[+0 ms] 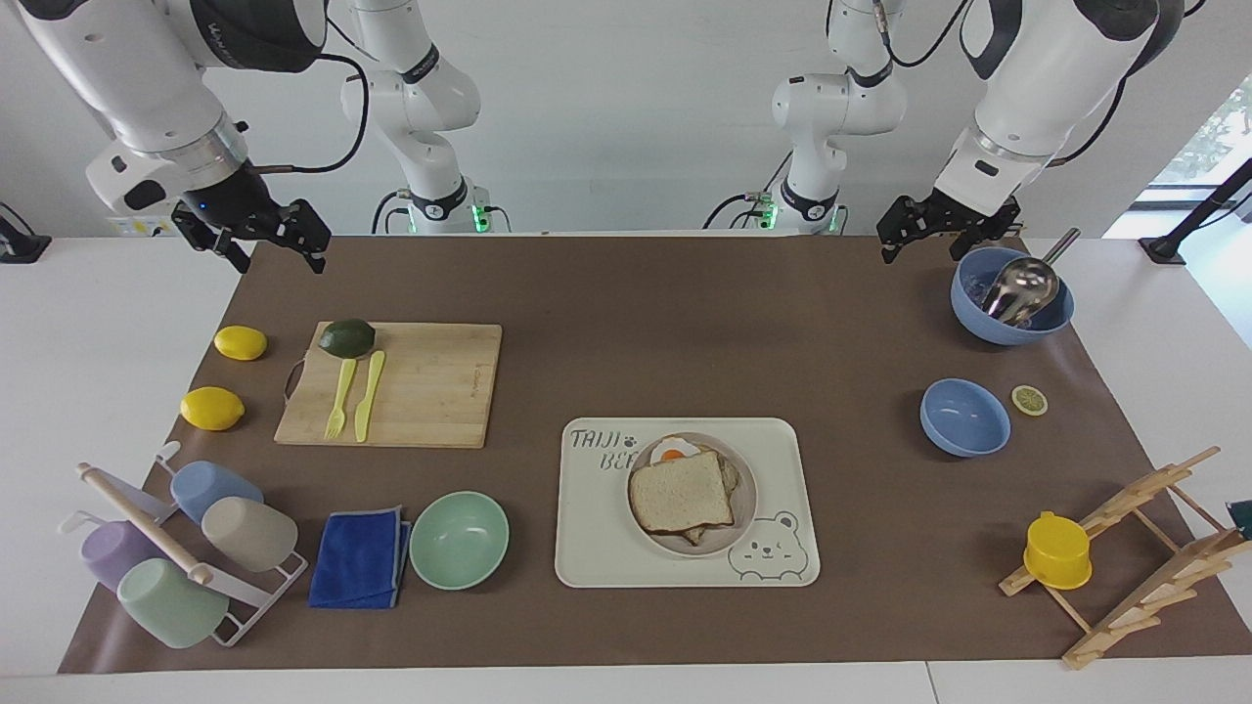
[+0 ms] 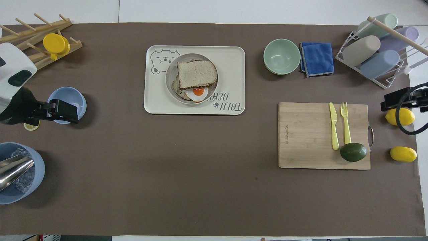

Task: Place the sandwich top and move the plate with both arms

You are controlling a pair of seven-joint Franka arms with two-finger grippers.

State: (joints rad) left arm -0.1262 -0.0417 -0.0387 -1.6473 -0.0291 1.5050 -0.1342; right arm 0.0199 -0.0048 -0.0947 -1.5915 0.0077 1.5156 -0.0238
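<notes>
The sandwich top (image 1: 682,492) (image 2: 196,73), a plain bread slice, lies on a stack with a fried egg (image 1: 673,452) (image 2: 198,92) peeking out from under it. The stack rests on the round plate (image 1: 746,508) (image 2: 169,78), which sits on the bear tray (image 1: 597,548) (image 2: 230,60). High over the mat at its own end of the table, my left gripper (image 1: 926,246) (image 2: 72,113) hangs open and empty by the blue bowls. My right gripper (image 1: 280,256) (image 2: 385,103) waits open and empty over the mat's corner by the lemons. Neither gripper touches the plate.
A cutting board (image 1: 430,386) carries an avocado, fork and knife, with two lemons (image 1: 211,408) beside it. A green bowl (image 1: 459,540), blue cloth and cup rack (image 1: 176,548) lie farther out. At the left arm's end are a small blue bowl (image 1: 964,418), a scoop bowl (image 1: 1012,298) and a wooden rack (image 1: 1135,557).
</notes>
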